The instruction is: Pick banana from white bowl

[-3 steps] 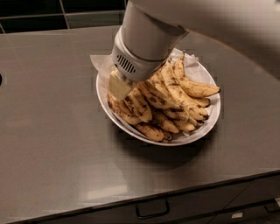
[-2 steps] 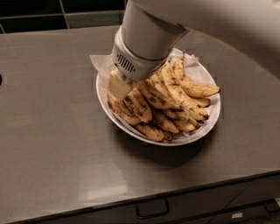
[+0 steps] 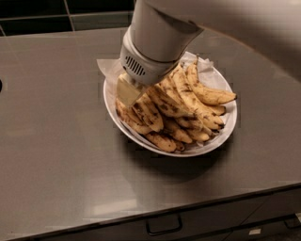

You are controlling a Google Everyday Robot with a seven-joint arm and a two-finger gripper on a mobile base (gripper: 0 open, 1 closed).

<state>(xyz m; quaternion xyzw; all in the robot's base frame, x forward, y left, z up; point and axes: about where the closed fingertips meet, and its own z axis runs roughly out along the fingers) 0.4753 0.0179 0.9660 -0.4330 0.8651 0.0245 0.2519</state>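
The white bowl [image 3: 225, 136] stands on the counter, lined with crinkled white paper and piled with several brown-speckled yellow bananas. A long curved banana [image 3: 188, 96] lies across the top of the pile, running from under the arm toward the right. My gripper [image 3: 131, 94] is above the left side of the pile, not yet among the bananas, under the arm's wide white wrist [image 3: 150, 42]. The wrist hides the back left of the bowl and the banana ends there. I cannot tell which banana the gripper is above.
The bowl sits on a grey metal counter [image 3: 56, 141]. The counter's front edge runs along the bottom, with a drawer and handle [image 3: 163, 226] below it. A dark tiled wall [image 3: 66, 14] stands behind.
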